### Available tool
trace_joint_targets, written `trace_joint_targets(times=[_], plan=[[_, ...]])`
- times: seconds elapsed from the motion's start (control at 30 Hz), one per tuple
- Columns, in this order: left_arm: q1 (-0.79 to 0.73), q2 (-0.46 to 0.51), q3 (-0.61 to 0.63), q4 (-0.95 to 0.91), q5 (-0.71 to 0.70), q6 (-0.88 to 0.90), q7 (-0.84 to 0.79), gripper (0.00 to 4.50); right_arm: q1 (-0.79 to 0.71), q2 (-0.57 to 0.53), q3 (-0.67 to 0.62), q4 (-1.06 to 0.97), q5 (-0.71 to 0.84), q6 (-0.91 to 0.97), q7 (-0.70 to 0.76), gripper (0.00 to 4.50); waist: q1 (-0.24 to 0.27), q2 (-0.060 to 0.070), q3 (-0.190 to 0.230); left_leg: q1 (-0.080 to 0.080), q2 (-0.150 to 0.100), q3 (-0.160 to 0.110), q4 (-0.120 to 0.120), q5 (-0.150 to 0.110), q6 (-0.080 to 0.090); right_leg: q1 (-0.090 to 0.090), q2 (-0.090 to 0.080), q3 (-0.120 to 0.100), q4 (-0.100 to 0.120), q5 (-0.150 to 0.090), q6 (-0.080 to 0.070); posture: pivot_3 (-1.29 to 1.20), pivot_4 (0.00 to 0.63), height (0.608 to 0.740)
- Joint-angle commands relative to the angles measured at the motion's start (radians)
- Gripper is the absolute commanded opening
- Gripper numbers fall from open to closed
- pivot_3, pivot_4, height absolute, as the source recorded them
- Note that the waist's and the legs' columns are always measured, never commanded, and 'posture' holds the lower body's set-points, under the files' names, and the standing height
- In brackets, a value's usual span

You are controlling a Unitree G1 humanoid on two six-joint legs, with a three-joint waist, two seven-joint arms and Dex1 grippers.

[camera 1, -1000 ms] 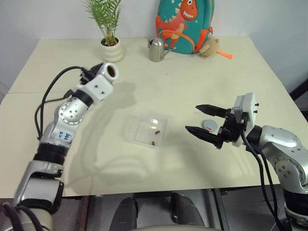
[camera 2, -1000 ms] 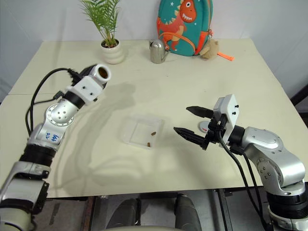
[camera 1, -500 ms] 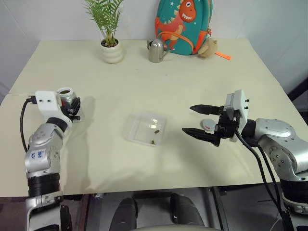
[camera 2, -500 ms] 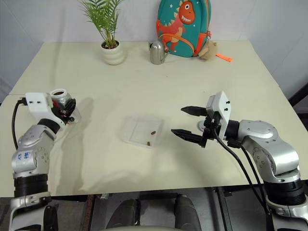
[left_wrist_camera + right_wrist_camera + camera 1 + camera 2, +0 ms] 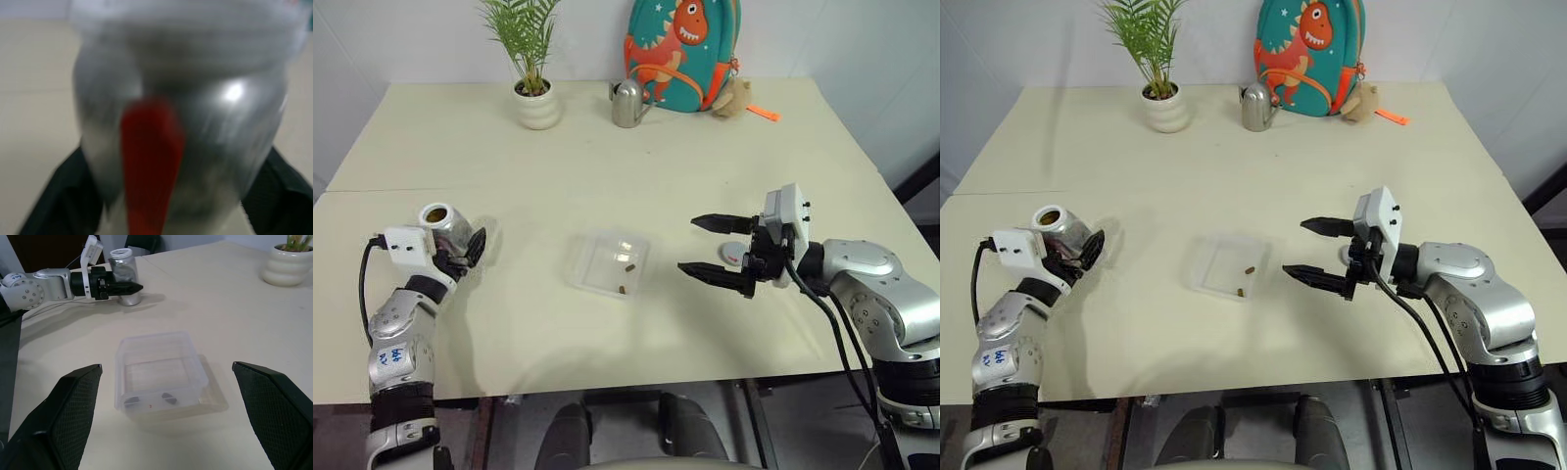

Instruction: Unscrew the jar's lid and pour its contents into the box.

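Observation:
The jar (image 5: pixel 443 223) stands upright on the table's left side, grey-silver with its brown mouth open. My left gripper (image 5: pixel 458 240) is around it, the fingers (image 5: pixel 476 243) spread a little off its wall, open. In the left wrist view the jar (image 5: pixel 181 122) has a dark finger on either side. The clear box (image 5: pixel 607 264) sits mid-table with the contents (image 5: pixel 628 267), two dark pellets, inside. My right gripper (image 5: pixel 687 245) hovers open and empty to the right of the box. The lid (image 5: pixel 732 253), grey with a red mark, lies on the table behind its fingers.
Along the far edge stand a white plant pot (image 5: pixel 536 106), a shiny watering can (image 5: pixel 626 103), a dinosaur backpack (image 5: pixel 680 49) and a small plush toy (image 5: pixel 736 96). Bare tabletop lies between the jar and the box.
My left arm swung the raised, tilted jar back to the left, lowered it and set it upright on the table; its fingers have spread. The right gripper has barely moved.

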Motion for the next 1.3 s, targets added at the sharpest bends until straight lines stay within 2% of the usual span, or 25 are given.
trace_joint_targets(times=[0.03, 0.2, 0.23, 0.33, 0.43, 0.53, 0.7, 0.8, 0.9, 1.07, 1.23, 1.3], plan=[[0.062, 0.086, 0.039, -0.083, -0.015, -0.022, -0.093, 4.46, -0.009, -0.010, -0.015, -0.018, 0.002, -0.027, 0.022, 4.50, -0.002, 0.000, 0.000, 0.000, 0.000, 0.000, 0.000, 0.000, 0.000, 0.000, 0.000, 0.000, 0.000, 0.000, 0.000, 0.00, 0.150, 0.740], [0.156, 0.232, 0.085, -0.075, -0.003, -0.071, -0.225, 4.46, 0.001, -0.032, -0.029, -0.026, 0.003, -0.057, 0.079, 4.50, 0.000, 0.000, 0.000, 0.000, 0.000, 0.001, -0.001, -0.001, 0.000, -0.001, 0.000, 0.000, -0.001, -0.001, -0.002, 0.00, 0.150, 0.740], [0.193, 0.279, 0.086, -0.069, -0.008, -0.047, -0.290, 4.46, 0.006, -0.041, -0.034, -0.030, 0.004, -0.067, 0.096, 4.50, 0.000, 0.000, 0.000, 0.000, 0.001, 0.001, -0.001, -0.001, 0.000, -0.001, 0.000, 0.000, -0.002, -0.002, -0.004, 0.00, 0.150, 0.740], [0.271, 0.360, 0.103, -0.021, 0.006, -0.122, -0.413, 4.46, 0.016, -0.057, -0.048, -0.027, 0.004, -0.091, 0.119, 4.50, 0.000, 0.000, 0.000, 0.000, 0.001, 0.002, -0.001, -0.002, 0.000, -0.001, -0.001, 0.000, -0.003, -0.005, -0.008, 0.00, 0.150, 0.740], [0.287, 0.414, 0.127, 0.031, 0.017, -0.197, -0.471, 4.46, 0.033, -0.067, -0.051, -0.013, -0.025, -0.159, 0.156, 4.50, 0.002, 0.000, 0.000, 0.000, 0.001, 0.003, -0.001, -0.003, 0.000, -0.001, -0.001, -0.001, -0.003, -0.010, -0.018, 0.00, 0.150, 0.740], [0.308, 0.453, 0.116, 0.008, 0.029, -0.285, -0.554, 4.46, 0.033, -0.077, -0.062, 0.001, -0.039, -0.194, 0.177, 4.50, 0.001, 0.000, 0.000, 0.000, 0.002, 0.003, -0.001, -0.004, -0.001, -0.001, -0.001, -0.001, -0.003, -0.010, -0.018, 0.00, 0.150, 0.740], [0.411, 0.458, 0.070, -0.221, -0.030, -0.329, -0.705, 4.46, 0.039, -0.153, -0.093, 0.007, 0.016, -0.100, 0.211, 4.50, -0.001, 0.000, 0.000, 0.000, 0.002, 0.005, -0.001, -0.005, 0.000, -0.002, -0.002, 0.000, -0.003, -0.010, -0.018, 0.00, 0.150, 0.740], [0.417, 0.428, 0.008, -0.409, -0.115, -0.227, -0.704, 4.46, 0.069, -0.168, -0.120, 0.015, 0.008, -0.119, 0.221, 4.50, 0.003, 0.000, 0.000, 0.000, 0.004, 0.006, -0.001, -0.007, 0.000, -0.002, -0.001, 0.000, -0.003, -0.011, -0.019, 0.00, 0.150, 0.740], [0.347, 0.413, -0.069, -0.510, -0.154, -0.135, -0.680, 4.46, 0.105, -0.187, -0.142, 0.009, 0.004, -0.130, 0.236, 4.50, 0.006, 0.000, 0.000, 0.000, 0.004, 0.006, -0.001, -0.007, 0.001, -0.002, -0.001, 0.000, -0.003, -0.011, -0.019, 0.00, 0.150, 0.740], [0.160, 0.390, -0.160, -0.466, -0.132, -0.072, -0.663, 4.46, 0.164, -0.224, -0.187, 0.004, -0.010, -0.148, 0.243, 4.50, 0.000, 0.001, 0.000, 0.001, 0.004, 0.007, 0.001, -0.006, 0.002, -0.001, 0.000, 0.001, -0.001, -0.010, -0.018, 0.00, 0.150, 0.740], [0.062, 0.358, -0.230, -0.402, -0.096, -0.050, -0.665, 4.46, 0.207, -0.233, -0.238, 0.001, -0.023, -0.167, 0.218, 4.50, -0.002, 0.001, 0.000, 0.003, 0.004, 0.010, 0.000, -0.007, 0.003, -0.001, 0.000, 0.003, -0.002, -0.008, -0.014, 0.00, 0.150, 0.740], [0.038, 0.344, -0.235, -0.398, -0.094, -0.037, -0.649, 4.46, 0.218, -0.230, -0.248, -0.004, -0.018, -0.165, 0.212, 4.50, 0.000, 0.001, 0.000, 0.003, 0.004, 0.010, 0.000, -0.007, 0.003, -0.001, 0.001, 0.003, -0.002, -0.002, -0.004, 0.00, 0.150, 0.740]])
